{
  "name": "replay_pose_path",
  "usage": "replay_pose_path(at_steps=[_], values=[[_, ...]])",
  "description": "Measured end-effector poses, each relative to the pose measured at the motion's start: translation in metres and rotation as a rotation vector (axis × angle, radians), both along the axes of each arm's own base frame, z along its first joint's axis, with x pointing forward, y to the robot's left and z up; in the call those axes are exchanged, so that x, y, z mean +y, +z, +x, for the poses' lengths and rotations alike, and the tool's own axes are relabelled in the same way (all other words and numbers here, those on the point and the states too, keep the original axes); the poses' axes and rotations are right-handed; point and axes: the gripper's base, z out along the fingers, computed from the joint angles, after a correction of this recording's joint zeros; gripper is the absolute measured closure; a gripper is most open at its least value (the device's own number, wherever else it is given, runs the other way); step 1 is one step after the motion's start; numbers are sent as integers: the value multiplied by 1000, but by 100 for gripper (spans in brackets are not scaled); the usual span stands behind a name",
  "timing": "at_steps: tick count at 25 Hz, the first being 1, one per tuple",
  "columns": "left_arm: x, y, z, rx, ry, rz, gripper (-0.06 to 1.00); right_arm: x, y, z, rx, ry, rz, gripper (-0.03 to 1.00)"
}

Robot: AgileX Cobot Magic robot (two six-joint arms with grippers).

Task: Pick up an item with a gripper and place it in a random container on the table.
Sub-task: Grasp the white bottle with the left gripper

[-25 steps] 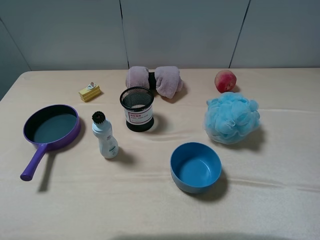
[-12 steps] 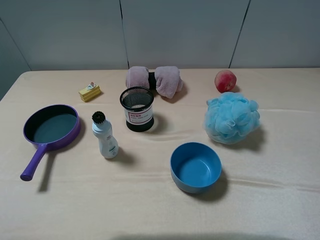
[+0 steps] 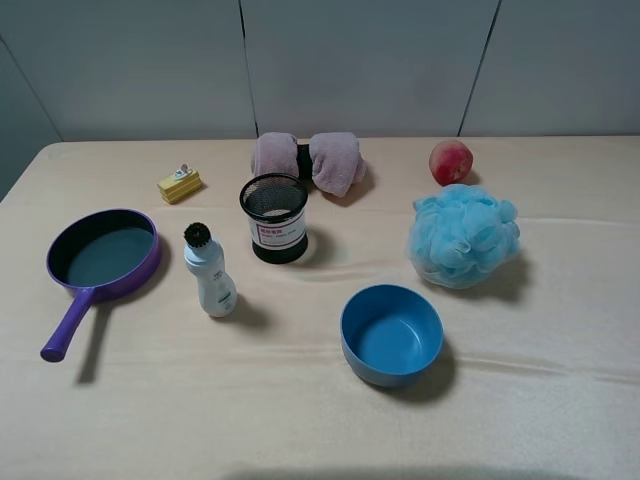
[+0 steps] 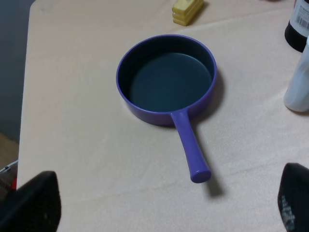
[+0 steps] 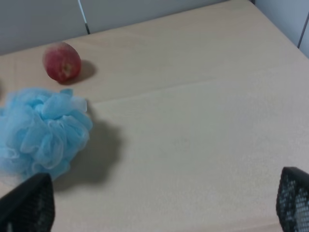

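Observation:
The item, a small white bottle (image 3: 209, 275) with a black ribbed cap, stands upright on the beige table (image 3: 520, 420), left of centre. Just behind it to the right is the container (image 3: 274, 217), a black wire-mesh cup with a white label. Neither arm shows in the exterior high view. In the left wrist view the left gripper (image 4: 164, 203) is open above the table near the purple pan's handle, with the bottle (image 4: 299, 82) and container (image 4: 297, 26) at the frame's edge. The right gripper (image 5: 161, 203) is open over bare table, holding nothing.
A purple pan (image 3: 103, 252) lies at the left with its handle toward the front. A yellow block (image 3: 179, 184), a pink towel roll (image 3: 310, 160) and a red fruit (image 3: 451, 161) line the back. A blue bath pouf (image 3: 463, 235) and blue bowl (image 3: 391, 333) sit right.

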Motion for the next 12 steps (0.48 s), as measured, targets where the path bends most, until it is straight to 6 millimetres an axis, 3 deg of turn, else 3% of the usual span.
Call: replay_pose_path(at_steps=[12], values=[[0,0,0,-1,0,0,4,0,0,0,0,0,0,27]])
